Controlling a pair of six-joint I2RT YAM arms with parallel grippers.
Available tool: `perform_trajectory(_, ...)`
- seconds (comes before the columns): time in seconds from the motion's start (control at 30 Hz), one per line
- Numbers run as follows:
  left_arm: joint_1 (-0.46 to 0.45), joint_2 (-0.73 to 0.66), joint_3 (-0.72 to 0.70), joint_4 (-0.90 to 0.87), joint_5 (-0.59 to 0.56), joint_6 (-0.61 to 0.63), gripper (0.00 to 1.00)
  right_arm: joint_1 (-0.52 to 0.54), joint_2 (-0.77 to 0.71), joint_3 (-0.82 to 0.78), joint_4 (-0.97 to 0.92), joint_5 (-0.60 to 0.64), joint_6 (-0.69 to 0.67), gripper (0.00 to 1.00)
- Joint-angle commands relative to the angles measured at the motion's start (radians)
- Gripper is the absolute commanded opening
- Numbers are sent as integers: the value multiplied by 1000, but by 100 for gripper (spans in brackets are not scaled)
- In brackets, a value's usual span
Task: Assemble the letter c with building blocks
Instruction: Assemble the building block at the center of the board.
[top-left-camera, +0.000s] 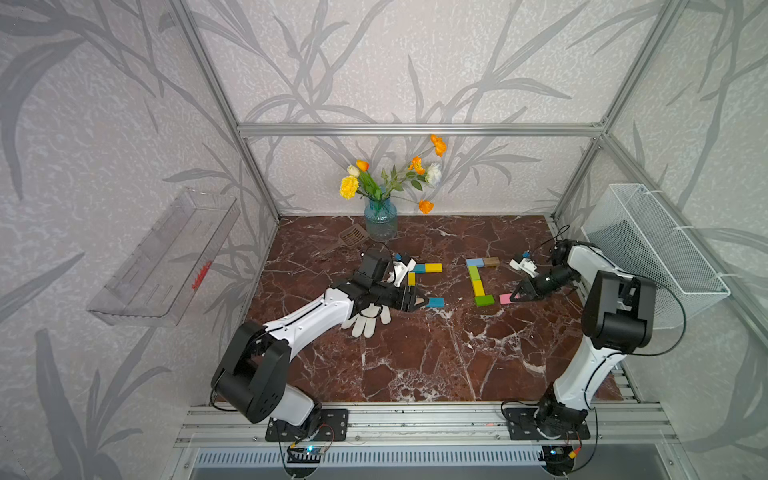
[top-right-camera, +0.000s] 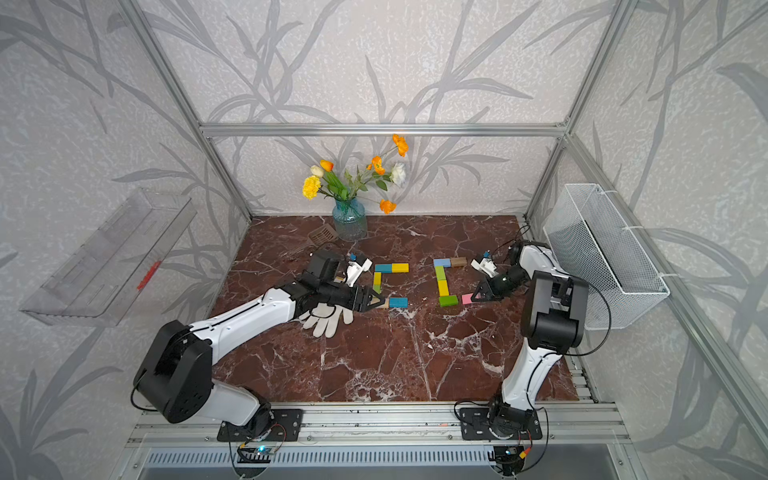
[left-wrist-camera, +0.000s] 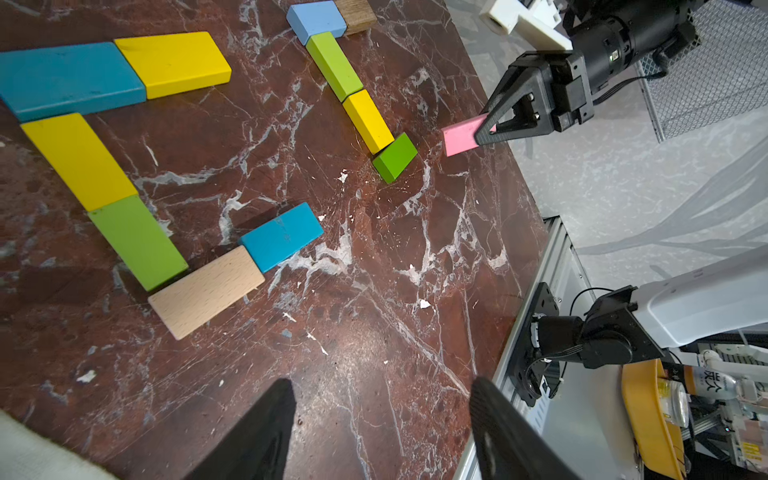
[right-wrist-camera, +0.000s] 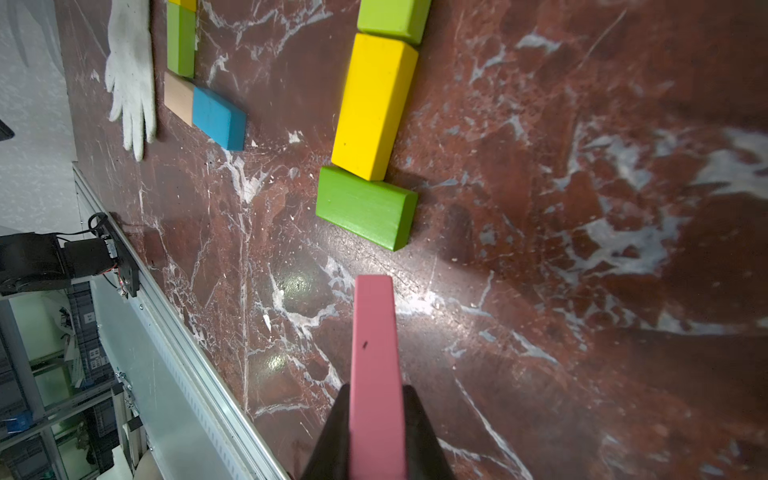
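**Item 1.** Your right gripper (right-wrist-camera: 376, 390): jaws narrow, clamped on one end of a flat pink wooden brick (right-wrist-camera: 374, 324) that is held on its edge. The gripped end is hidden between the black fingers (right-wrist-camera: 419, 436). You cannot tell whether the free end touches the red-brown marble tabletop (top-left-camera: 415, 353).

**Item 2.** Right-hand figure, in both top views. At the pink brick's nine o'clock, near but apart, lies a dark green wooden brick (top-left-camera: 484, 300). From it toward twelve o'clock run a yellow wooden brick (top-left-camera: 478, 287), a light green brick (top-left-camera: 473, 273) and a light blue brick (top-left-camera: 474, 262). A dark brown wooden brick (top-left-camera: 491, 262) sits at the light blue brick's three o'clock.

**Item 3.** Your left gripper (left-wrist-camera: 380, 382): jaws wide apart, nothing between them. Its wrist view cuts off all but the fingertips.

**Item 4.** Left-hand figure, seen whole only from the left wrist.
- A plain beech brick (left-wrist-camera: 206, 291) touches a mid-blue brick (left-wrist-camera: 281, 235).
- The column is a grass-green brick (left-wrist-camera: 137, 243) and a column yellow brick (left-wrist-camera: 79, 160).
- A teal brick (left-wrist-camera: 70, 81), cut off at the frame edge, touches a far yellow brick (left-wrist-camera: 172, 64).
- In the top views your left gripper covers most of the beech and grass-green bricks.

**Item 5.** A white knitted glove (top-left-camera: 368, 322) lies at the left gripper's seven o'clock, its cuff hidden under the arm.

**Item 6.** A brown slotted spatula (top-left-camera: 353, 236) lies toward eleven o'clock, just beside a blue glass vase (top-left-camera: 380, 220). Its handle is hard to make out.
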Motion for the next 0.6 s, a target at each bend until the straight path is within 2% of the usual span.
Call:
perform_trajectory(0.0,-1,-15,-4,-38,-14,75,68,3,44,52,-48,12,-31,0)
perform_trajectory(0.57,-1,9,8,-52,4,95,68,24,200,168,-73,0,-20,8)
